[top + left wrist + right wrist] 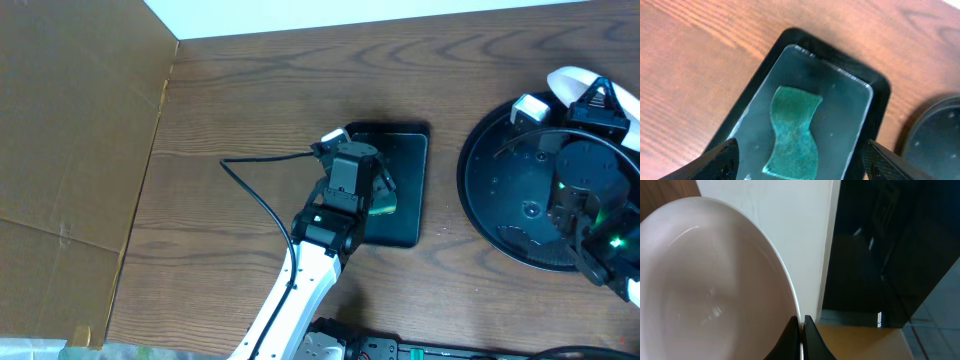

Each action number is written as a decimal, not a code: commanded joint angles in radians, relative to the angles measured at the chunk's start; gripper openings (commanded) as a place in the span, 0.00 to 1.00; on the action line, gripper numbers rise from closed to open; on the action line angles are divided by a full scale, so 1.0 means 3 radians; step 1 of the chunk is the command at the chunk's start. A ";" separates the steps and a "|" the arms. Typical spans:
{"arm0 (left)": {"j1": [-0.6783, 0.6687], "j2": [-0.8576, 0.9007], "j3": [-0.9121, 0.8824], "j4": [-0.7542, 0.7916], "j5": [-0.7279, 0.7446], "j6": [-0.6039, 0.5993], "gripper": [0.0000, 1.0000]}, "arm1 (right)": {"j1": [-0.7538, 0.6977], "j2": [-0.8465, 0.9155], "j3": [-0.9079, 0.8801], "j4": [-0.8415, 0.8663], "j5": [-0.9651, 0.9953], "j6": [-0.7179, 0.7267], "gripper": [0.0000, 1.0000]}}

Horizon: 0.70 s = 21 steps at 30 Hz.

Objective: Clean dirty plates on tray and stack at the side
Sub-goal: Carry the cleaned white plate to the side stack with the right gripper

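Observation:
A white plate [710, 280] fills the left of the right wrist view, with my right gripper [800, 322] shut on its rim. From overhead, this plate [570, 80] is tilted up over the far edge of the round black tray [490, 190], with the right gripper [590, 98] at it. My left gripper [800, 145] is open, its fingers wide apart on either side of a green sponge [792, 132]. The sponge lies loose in the small rectangular black tray [875, 100]. Overhead, the left gripper [378, 190] hovers over that sponge [384, 207].
The rectangular tray [405, 150] sits mid-table, just left of the round tray. A brown cardboard sheet [70, 150] covers the left side. A black cable [255, 195] runs across the wood to the left arm. The right arm covers much of the round tray.

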 commanded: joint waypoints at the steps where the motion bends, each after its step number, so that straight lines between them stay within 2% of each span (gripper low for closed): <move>1: 0.0011 0.0023 0.0039 -0.0094 -0.0028 0.0009 0.80 | 0.0069 -0.0047 0.0024 -0.0004 0.0083 -0.0090 0.01; 5: 0.0011 0.0029 0.0039 -0.0163 -0.0028 0.0009 0.80 | 0.0062 -0.0046 0.0023 -0.0141 0.0113 0.0395 0.01; 7: 0.0011 0.0029 0.0039 -0.0164 -0.0028 0.0009 0.80 | 0.0048 -0.0042 0.0023 -0.0676 -0.0025 0.0697 0.01; 11: 0.0011 0.0029 0.0039 -0.0163 -0.0028 0.0009 0.80 | 0.0050 -0.0014 0.0023 -0.1488 -0.0364 0.0743 0.01; 14: 0.0011 0.0029 0.0039 -0.0163 -0.0028 0.0009 0.80 | 0.0050 0.0010 0.0023 -0.1283 -0.0220 0.0710 0.01; 18: 0.0011 0.0029 0.0039 -0.0163 -0.0028 0.0009 0.81 | 0.0048 0.0010 0.0023 -0.0521 0.0043 0.0713 0.01; 21: 0.0011 0.0029 0.0039 -0.0163 -0.0028 0.0009 0.81 | 0.0048 0.0011 0.0023 -0.0628 -0.0156 0.0807 0.01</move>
